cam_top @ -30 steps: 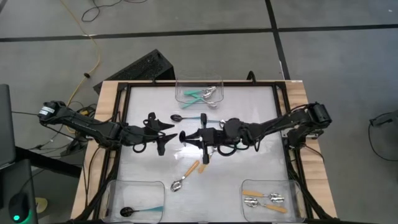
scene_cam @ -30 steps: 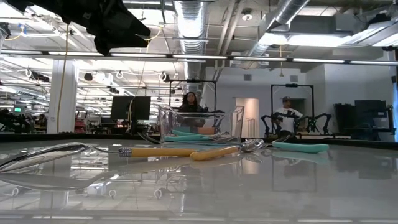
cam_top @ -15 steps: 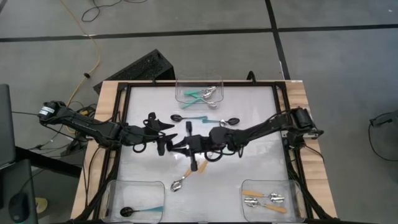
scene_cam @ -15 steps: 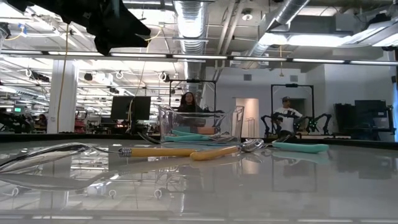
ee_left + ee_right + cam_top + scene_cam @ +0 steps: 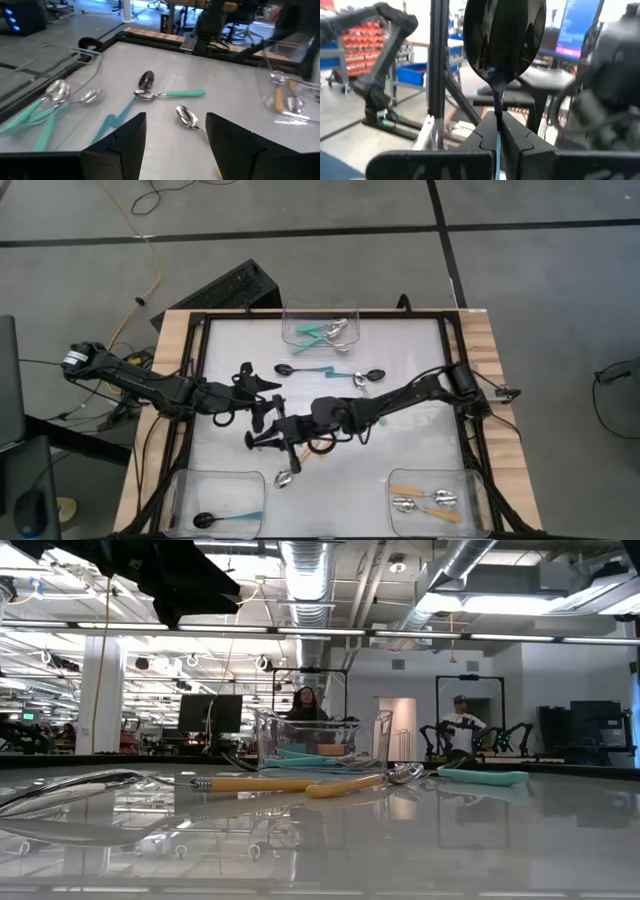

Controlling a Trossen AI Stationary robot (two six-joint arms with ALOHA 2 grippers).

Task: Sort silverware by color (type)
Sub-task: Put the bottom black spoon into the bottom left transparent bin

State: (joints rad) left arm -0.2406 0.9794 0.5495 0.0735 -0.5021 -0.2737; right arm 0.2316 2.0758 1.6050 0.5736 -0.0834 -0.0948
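Observation:
My right gripper (image 5: pixel 270 439) reaches across the table's middle toward the near left and is shut on a black-bowled spoon (image 5: pixel 504 35) with a teal handle. My left gripper (image 5: pixel 266 406) hovers open just beyond it, with nothing between its fingers (image 5: pixel 127 142). Loose on the table lie two black-bowled teal spoons (image 5: pixel 300 369), a silver-bowled teal spoon (image 5: pixel 356 376) and two orange-handled spoons (image 5: pixel 286 476), part of them under my right arm. My right gripper pinches the spoon's teal handle (image 5: pixel 497 139) between its two fingers, just behind the black neck (image 5: pixel 497 100). The fingers lie along the spoon and run about level, pointing toward the table's left. The bowl sticks out past the fingertips, lifted clear of the table.
Three clear bins stand on the table. The far middle bin (image 5: pixel 320 328) holds teal-handled silver spoons, the near left bin (image 5: pixel 215 502) a black-bowled teal spoon, and the near right bin (image 5: pixel 430 498) orange-handled spoons. A black frame (image 5: pixel 196 360) rims the white top.
My right gripper has carried the black-bowled spoon from the table's middle toward the left and near edges, sinking a little and staying shut on it. It now passes over the orange-handled spoons.

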